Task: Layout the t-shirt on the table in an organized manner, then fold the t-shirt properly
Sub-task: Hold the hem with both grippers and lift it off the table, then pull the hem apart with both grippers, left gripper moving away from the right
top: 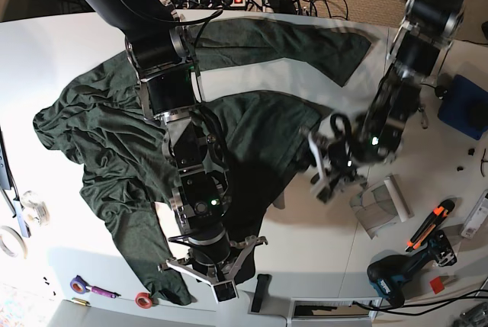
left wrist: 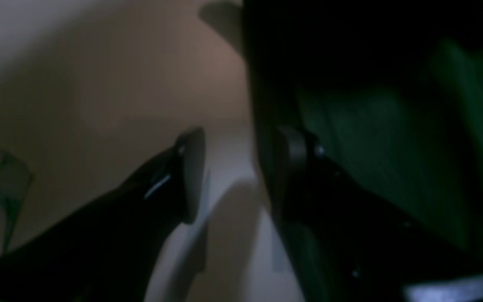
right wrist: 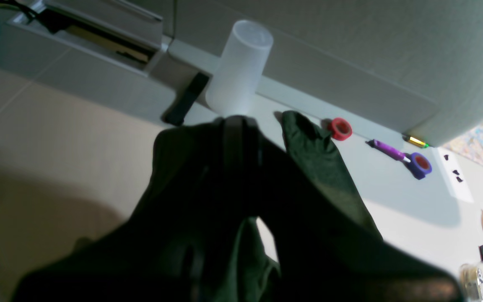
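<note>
Checking t-shirt (top: 114, 136): dk green, lies crumpled on table (top: 305, 258), covering table centre and the right-arm side, with one stretch reaching the table edge by the arm bases. Not flat, not folded. L gripper (left wrist: 239, 167): jaws apart, bare table visible btwn them, cloth against outer face of one finger; sits at shirt's border near table centre. R gripper (top: 219, 281): near table edge opposite the arm bases, cloth draped over it in wrist view; closed.
</note>
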`<state>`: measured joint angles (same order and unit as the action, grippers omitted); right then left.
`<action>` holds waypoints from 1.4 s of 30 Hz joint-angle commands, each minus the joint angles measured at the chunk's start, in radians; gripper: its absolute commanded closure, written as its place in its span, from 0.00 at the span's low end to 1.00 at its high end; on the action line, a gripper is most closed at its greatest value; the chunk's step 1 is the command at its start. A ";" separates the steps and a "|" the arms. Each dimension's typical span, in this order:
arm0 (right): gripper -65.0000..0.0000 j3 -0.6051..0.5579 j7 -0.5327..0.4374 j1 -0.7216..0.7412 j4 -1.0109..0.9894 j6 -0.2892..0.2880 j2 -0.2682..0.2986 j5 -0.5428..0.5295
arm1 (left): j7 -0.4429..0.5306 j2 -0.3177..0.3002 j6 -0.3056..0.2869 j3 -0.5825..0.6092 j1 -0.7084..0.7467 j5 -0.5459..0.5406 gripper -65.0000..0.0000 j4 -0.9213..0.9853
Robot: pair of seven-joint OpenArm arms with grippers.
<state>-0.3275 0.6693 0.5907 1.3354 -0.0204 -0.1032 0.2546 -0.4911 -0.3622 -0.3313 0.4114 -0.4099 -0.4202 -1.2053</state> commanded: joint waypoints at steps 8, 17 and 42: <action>1.00 0.001 -0.030 0.026 0.018 0.008 -0.005 0.008 | -0.024 0.066 -0.071 -0.005 -0.126 -0.037 0.61 0.153; 1.00 0.002 -0.010 0.025 0.018 0.017 0.006 0.105 | -0.077 0.057 -0.115 -0.005 -0.122 -0.071 0.61 0.153; 1.00 0.002 -0.002 0.024 0.018 0.017 0.006 0.105 | -0.111 0.047 -0.272 -0.005 -0.033 -0.186 1.00 0.153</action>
<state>-0.3275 0.6888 0.5789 1.3354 -0.0154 -0.0917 0.3470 -0.5735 -0.3103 -0.6037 0.4046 -0.4305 -0.6300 -1.0489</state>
